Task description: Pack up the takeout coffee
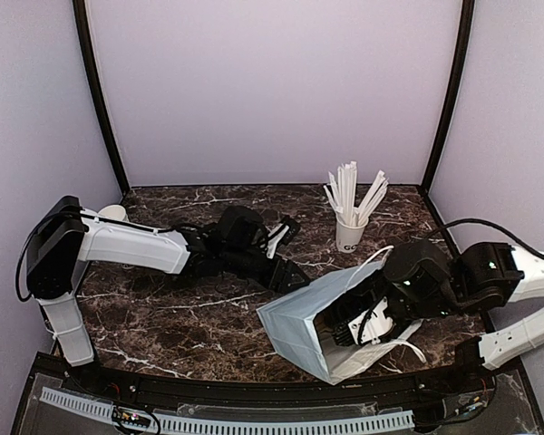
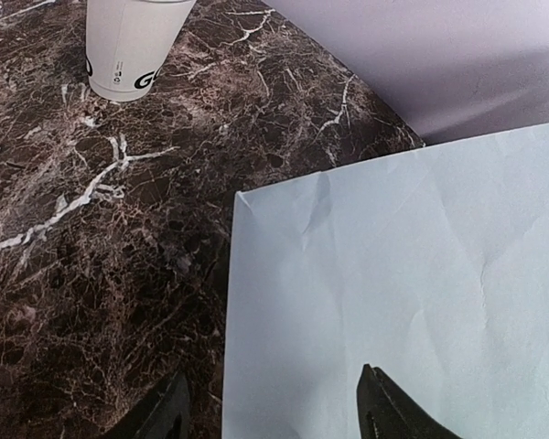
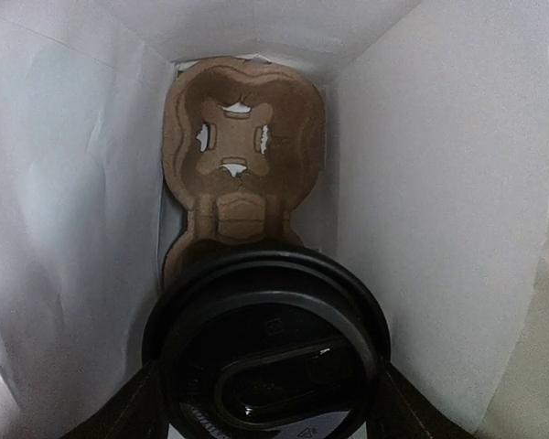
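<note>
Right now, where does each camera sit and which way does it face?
Top external: above and behind the bases, looking down on the table; both arms show.
Left wrist: on the left arm, looking down at the bag from outside; open jaws' tips show.
Right wrist: inside the bag, facing the cup carrier and takeout coffee; jaws flank its lid.
Shared: top and left wrist both show bag and white cup.

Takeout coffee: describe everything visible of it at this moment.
The takeout coffee shows mainly its round, glossy black plastic lid with a raised rim and an oval sip recess; the cup's sides are hidden. The right gripper holds it from both sides inside the white paper bag, at the near pocket of the brown moulded cardboard carrier, whose far pocket is empty.
</note>
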You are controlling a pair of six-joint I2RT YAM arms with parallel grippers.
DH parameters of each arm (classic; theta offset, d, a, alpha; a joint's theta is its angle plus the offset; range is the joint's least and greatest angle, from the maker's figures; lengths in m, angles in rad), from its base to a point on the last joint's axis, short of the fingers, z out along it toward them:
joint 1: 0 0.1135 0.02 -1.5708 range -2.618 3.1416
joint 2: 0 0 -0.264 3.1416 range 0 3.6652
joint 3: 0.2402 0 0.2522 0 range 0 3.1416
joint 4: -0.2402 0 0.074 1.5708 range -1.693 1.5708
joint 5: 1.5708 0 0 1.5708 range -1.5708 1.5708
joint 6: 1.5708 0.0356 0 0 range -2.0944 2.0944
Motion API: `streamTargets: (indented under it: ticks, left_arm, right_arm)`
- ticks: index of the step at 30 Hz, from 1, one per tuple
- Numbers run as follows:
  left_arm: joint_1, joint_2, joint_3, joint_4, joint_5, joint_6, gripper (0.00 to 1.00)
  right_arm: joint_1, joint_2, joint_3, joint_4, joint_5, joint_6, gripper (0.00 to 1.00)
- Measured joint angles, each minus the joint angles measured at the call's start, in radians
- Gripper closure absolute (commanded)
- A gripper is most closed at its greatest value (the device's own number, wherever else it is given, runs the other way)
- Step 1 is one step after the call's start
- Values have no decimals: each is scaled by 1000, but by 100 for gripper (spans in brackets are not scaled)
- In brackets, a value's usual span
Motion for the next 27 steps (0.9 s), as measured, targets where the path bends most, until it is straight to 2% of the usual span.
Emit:
streamTargets:
  ticks: [27]
  left_arm:
    - [14,6,-21,6,49,-13,36]
  right_arm:
    - [-67,87,-33,78,2,9,63]
